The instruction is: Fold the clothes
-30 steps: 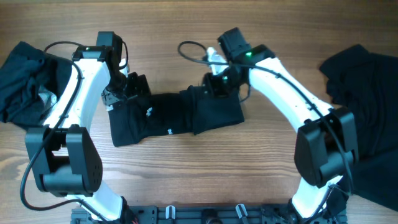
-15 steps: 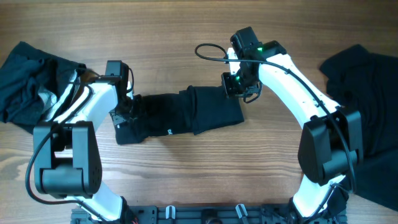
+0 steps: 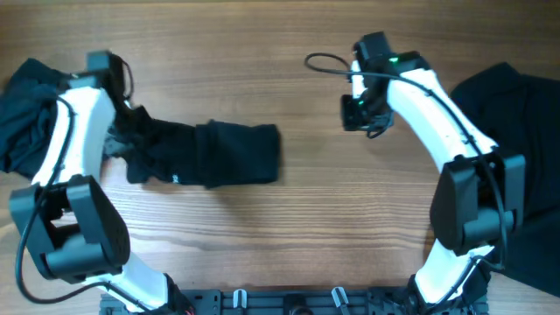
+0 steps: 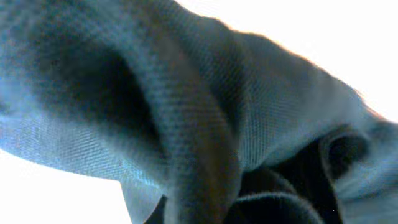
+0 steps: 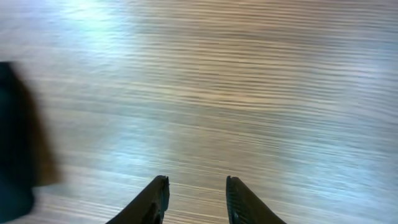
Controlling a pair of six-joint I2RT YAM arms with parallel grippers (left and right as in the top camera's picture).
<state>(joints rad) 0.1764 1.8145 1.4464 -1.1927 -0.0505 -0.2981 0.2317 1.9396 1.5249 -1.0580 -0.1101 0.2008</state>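
- The folded black cloth garment point(image 3: 229, 154) lies as a long flat band on the pale wooden tabletop point(image 3: 289, 52), left of centre in the overhead frame. Its right end is squared off, and its left end is bunched and rumpled
- My white left arm point(image 3: 68, 131) reaches down to that rumpled end. I judge this is to fold the bundle beside the loose heap of black clothes point(image 3: 24, 122) at the upper left
- The left jaws are pinching the cloth. The left wrist view is mostly filled with soft, dark, finely woven folds, and no finger shows
- The right jaws are spread with nothing between them, over bare streaky wood grain and well apart from the garment. The white right arm point(image 3: 429, 96) sits in the upper right, I take it to keep clear of the fold
- A second crumpled black pile point(image 3: 516, 131) lies at the right edge, probably the next to be folded
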